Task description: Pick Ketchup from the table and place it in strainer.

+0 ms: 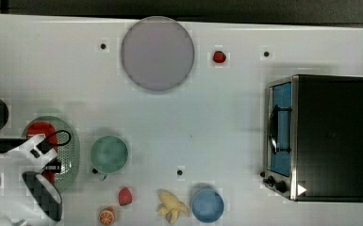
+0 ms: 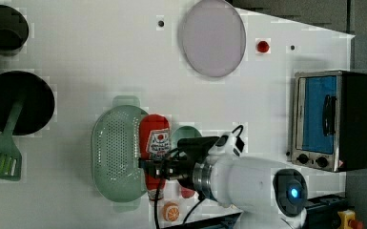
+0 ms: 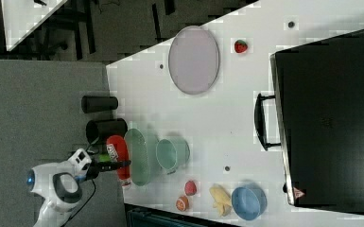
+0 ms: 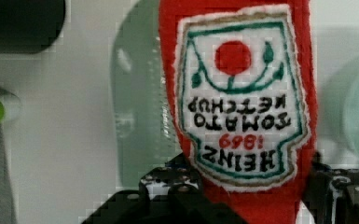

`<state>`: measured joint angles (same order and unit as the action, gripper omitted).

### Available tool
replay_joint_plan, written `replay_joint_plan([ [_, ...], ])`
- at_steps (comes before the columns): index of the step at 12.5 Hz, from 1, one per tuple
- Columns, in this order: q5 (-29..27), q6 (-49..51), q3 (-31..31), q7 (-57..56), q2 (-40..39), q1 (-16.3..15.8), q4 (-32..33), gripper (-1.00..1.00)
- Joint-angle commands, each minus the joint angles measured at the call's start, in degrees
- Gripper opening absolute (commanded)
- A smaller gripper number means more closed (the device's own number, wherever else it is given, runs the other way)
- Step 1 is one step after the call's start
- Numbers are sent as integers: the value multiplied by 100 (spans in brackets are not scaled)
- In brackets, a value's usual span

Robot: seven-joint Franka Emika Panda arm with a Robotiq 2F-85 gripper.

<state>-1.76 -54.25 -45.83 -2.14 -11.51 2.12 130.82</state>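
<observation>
Tool [image 4: 247, 196] clamps plush red ketchup [image 4: 242, 93] over perforated oval mint strainer [image 2: 117, 152].

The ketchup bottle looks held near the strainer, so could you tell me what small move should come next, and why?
Probably lower it a little, then open. The gripper clamps the ketchup, which in the top view overlaps the strainer, so it seems to be above the basket rather than resting in it.

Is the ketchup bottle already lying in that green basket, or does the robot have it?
Held: the pincer grips the ketchup, which hangs at the strainer edge.
</observation>
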Motion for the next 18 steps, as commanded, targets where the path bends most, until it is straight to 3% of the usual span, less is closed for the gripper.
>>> replay_joint_plan([
  [1,21,-483,68,564,-416,58,-81,21],
  [3,85,-850,93,564,-820,42,-80,27],
  [6,454,-1158,132,564,-1183,38,-91,90],
  [7,464,-1179,130,566,-1140,42,-101,100],
  [11,448,-438,139,983,-313,259,-335,100],
  [15,388,1664,269,943,815,749,-899,100],
  [18,-39,2862,766,810,1372,1042,-1412,100],
])
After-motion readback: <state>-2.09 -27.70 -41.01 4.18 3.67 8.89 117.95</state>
